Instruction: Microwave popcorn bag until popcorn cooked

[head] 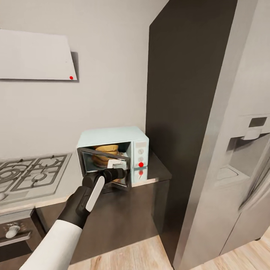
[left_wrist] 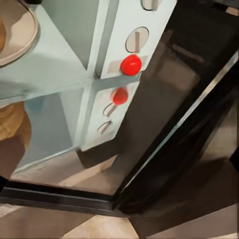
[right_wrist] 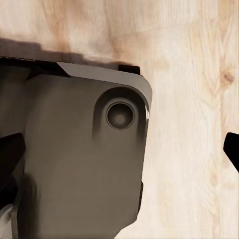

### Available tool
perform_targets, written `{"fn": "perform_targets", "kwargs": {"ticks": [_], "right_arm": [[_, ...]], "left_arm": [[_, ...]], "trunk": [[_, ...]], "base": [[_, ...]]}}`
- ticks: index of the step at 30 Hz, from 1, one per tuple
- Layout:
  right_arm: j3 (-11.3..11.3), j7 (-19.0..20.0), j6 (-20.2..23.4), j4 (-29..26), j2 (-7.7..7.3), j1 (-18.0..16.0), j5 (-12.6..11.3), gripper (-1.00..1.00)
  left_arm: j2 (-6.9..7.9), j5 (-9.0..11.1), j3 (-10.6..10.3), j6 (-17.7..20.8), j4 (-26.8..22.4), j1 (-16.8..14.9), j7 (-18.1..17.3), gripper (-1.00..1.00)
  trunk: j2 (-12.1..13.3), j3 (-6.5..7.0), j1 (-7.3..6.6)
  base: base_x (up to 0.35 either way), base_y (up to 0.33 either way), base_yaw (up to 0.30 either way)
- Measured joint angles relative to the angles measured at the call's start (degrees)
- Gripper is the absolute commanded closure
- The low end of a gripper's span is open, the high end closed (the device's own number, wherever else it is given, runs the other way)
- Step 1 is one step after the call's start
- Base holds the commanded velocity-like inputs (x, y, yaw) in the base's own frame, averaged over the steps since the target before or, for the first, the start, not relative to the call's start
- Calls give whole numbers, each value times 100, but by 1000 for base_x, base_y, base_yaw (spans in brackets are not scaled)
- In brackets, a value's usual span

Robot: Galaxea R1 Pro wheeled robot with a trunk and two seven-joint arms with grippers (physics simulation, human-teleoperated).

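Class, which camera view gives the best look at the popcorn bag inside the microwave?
The head view: the popcorn bag sits whole inside the open microwave. The left wrist view catches just a brown edge of it; the right wrist view looks at wood floor.

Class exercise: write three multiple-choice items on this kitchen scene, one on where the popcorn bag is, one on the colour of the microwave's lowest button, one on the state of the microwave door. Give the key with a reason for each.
1. Where is the popcorn bag?
A. On the gas hob
B. Inside the microwave
C. On the floor

2. What colour is the lowest button on the microwave?
A. Red
B. Green
C. White

3. The microwave door is:
A. Fully shut
B. Removed
C. Open

Key: 1 B, the brown sack sits in the cavity. 2 A, a red dot sits below two pale knobs. 3 C, the door swings outward with the left gripper at it.
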Motion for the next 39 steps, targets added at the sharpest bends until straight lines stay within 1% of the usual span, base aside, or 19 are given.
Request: {"fn": "perform_targets", "kwargs": {"ticks": [2,3,4,10,11,12,24,25,26,28,30,31,36,39], "right_arm": [[1,0,0,0,0,0,1,-100],[1,0,0,0,0,0,2,-100],[0,0,0,0,0,0,2,-100],[0,-7,0,0,5,0,2,-100],[0,-8,0,0,7,0,2,-100],[-1,-8,0,0,8,0,4,-100],[7,-8,0,0,9,0,6,-100],[7,-8,0,0,9,0,7,-100],[8,-8,0,0,9,0,8,-100],[7,-8,0,0,9,0,8,-100],[8,-8,0,0,9,0,8,-100],[8,-8,0,0,9,0,7,-100],[8,-8,0,0,9,0,8,-100],[8,-8,0,0,9,0,8,-100]], "left_arm": [[0,-5,-51,-1,-1,0,1,-100],[0,-90,-23,-1,-1,-1,14,-100],[0,-16,-26,-8,1,1,2,-100],[-7,12,-88,-7,-3,-1,10,-100],[-5,-176,-1,-2,-1,-2,30,-100],[-5,-211,14,-1,-1,-2,34,-100],[-13,-224,16,-1,7,-2,39,-100],[-14,-220,17,-3,8,-2,76,-100],[-17,-230,19,-4,8,-2,203,-100],[-50,-246,29,-9,9,-2,629,-100],[-97,-235,32,-13,9,-2,891,-100],[-112,-235,33,-14,9,-2,959,-100],[-129,-270,35,-10,9,-2,1031,-100],[-131,-327,36,511,-153,-3,1022,-100]], "trunk": [[0,0,0],[0,0,0],[1,0,0],[0,0,0],[0,1,0],[0,0,0],[0,1,0],[0,0,0],[0,0,0],[0,1,0],[0,0,0],[0,0,0],[0,0,0],[-3,0,-22]], "base": [[177,0,0],[177,0,0],[177,0,0],[177,0,0],[177,0,0],[177,0,0],[177,0,0],[177,0,0],[177,0,0],[177,0,0],[177,0,0],[177,0,0],[177,0,0],[164,0,0]]}}
